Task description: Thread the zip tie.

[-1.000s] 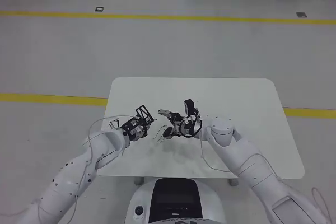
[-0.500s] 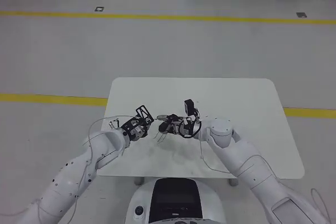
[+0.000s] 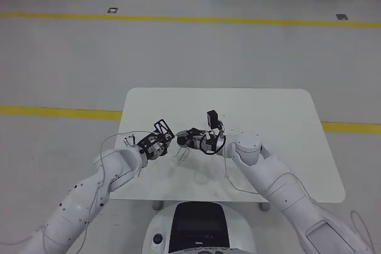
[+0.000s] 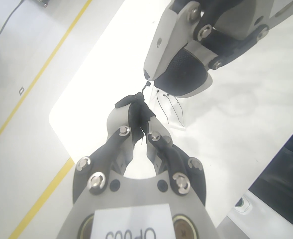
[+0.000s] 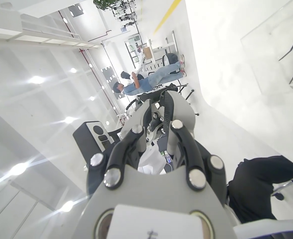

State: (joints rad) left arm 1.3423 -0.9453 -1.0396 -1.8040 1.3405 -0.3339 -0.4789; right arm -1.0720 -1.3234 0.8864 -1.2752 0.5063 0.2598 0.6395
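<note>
While both arms hang over the table near its left edge, my left gripper is pinching the black zip tie, whose head end sticks out beyond the grip. My right gripper faces it, tips still closing, just beside the tie's head. Spare ties lie below on a clear sheet on the surface.

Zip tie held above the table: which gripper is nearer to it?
Left. The left gripper is shut on the zip tie; the right gripper sits just off its free end, facing it.
</note>
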